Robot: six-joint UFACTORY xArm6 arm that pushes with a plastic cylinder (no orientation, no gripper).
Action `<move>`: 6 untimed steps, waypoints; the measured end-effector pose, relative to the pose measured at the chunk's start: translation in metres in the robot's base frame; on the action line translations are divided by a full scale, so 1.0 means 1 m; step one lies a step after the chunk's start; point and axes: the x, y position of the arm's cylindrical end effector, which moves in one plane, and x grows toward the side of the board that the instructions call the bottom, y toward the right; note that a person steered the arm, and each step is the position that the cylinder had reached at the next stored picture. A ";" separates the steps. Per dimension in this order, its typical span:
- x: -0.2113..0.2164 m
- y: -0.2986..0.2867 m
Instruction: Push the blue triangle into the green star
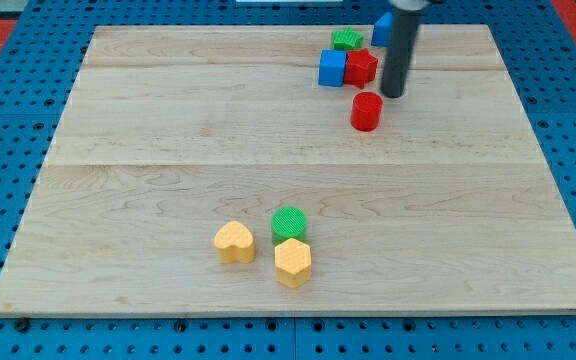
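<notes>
The blue triangle (381, 29) sits at the view's top, partly hidden behind my rod. The green star (346, 40) lies just to its left, near the board's top edge. My tip (394, 94) rests on the board below the blue triangle, to the right of a red star-shaped block (361, 67) and above-right of a red cylinder (366, 111). A blue cube (332, 68) touches the red star's left side, right below the green star.
A green cylinder (289, 222), a yellow heart (234, 241) and a yellow hexagon (293, 262) sit grouped near the view's bottom centre. The wooden board (118, 150) lies on a blue pegboard.
</notes>
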 end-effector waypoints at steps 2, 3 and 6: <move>-0.124 0.029; -0.127 0.025; -0.070 -0.065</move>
